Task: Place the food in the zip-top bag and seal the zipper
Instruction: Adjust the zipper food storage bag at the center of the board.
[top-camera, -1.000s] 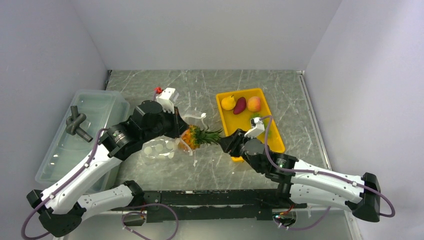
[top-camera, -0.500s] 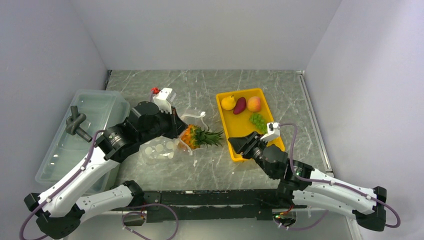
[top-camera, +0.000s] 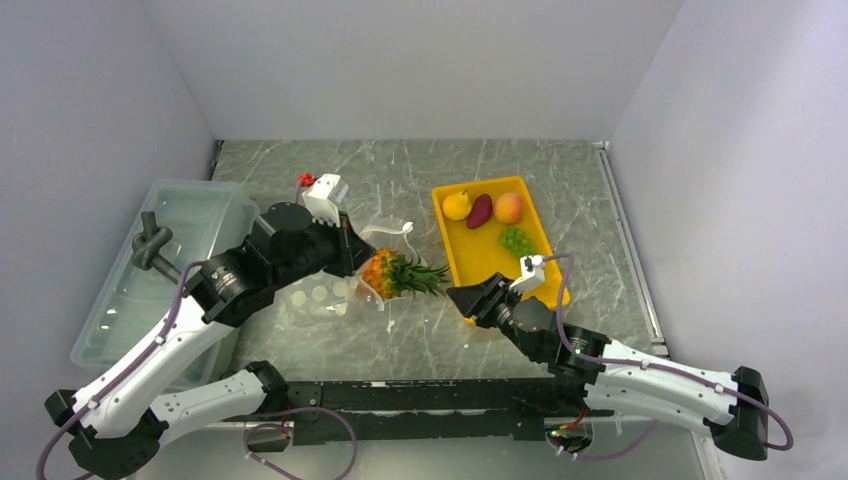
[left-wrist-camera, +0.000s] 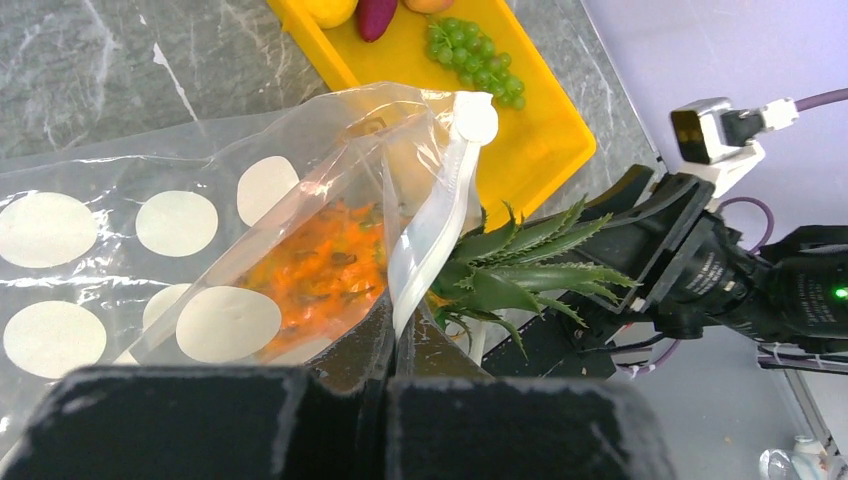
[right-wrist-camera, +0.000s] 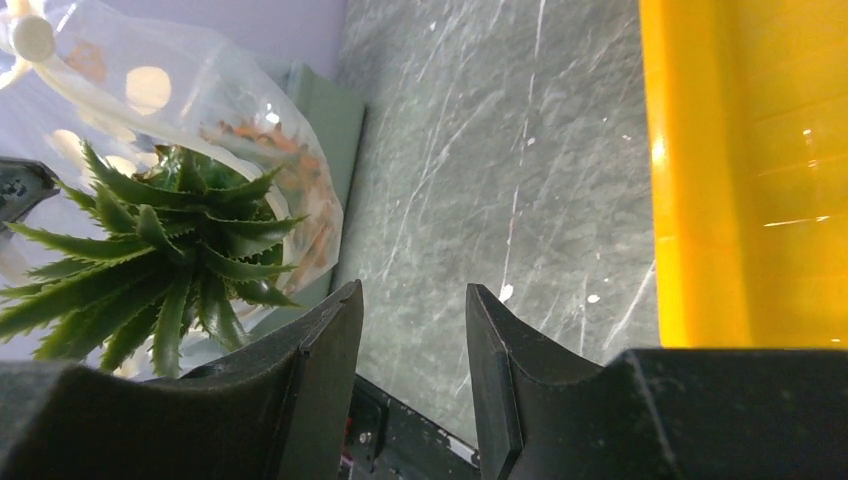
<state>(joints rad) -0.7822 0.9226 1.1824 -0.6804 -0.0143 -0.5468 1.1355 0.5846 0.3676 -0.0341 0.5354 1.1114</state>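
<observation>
The orange pineapple (top-camera: 385, 272) lies with its body inside the mouth of the clear dotted zip-top bag (top-camera: 318, 298), and its green crown (left-wrist-camera: 520, 270) sticks out to the right. My left gripper (left-wrist-camera: 392, 335) is shut on the bag's whitish zipper strip (left-wrist-camera: 430, 240) and holds the mouth up. My right gripper (top-camera: 458, 298) is open and empty, a little right of the crown (right-wrist-camera: 170, 250), over the table. The peach-coloured fruit (top-camera: 508, 207), dark red-purple piece (top-camera: 480, 210) and green grapes (top-camera: 516, 240) lie in the yellow tray (top-camera: 478, 255).
A yellow pear-like fruit (top-camera: 457, 205) lies in the tray's far left corner. A translucent lidded bin (top-camera: 190, 215) with a dark knot-shaped thing (top-camera: 152, 248) on it stands at the left. The tray's edge (right-wrist-camera: 680, 200) is just right of my right gripper.
My right gripper has come off the pineapple's crown, drawn back to the right, then shifted a little left again. The left gripper still holds the bag, nearly still.
</observation>
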